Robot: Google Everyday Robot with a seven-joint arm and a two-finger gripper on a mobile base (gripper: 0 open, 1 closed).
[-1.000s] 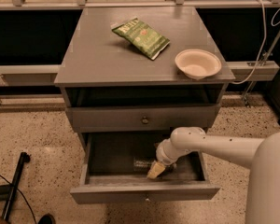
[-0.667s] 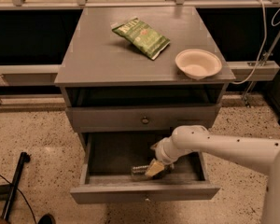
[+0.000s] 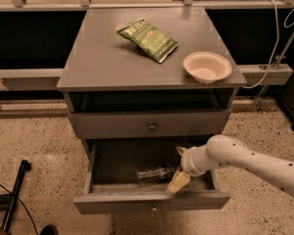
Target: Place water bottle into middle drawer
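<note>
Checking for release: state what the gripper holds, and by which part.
Nothing. The gripper sits at the right end of the water bottle, which lies in the open middle drawer.

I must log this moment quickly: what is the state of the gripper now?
Gripper: inside the open middle drawer, at the right end of the lying water bottle; open.

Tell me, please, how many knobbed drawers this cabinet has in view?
2: the upper drawer, shut, and the middle drawer, pulled open below it, where the gripper sits by the water bottle. Others may be hidden.
</note>
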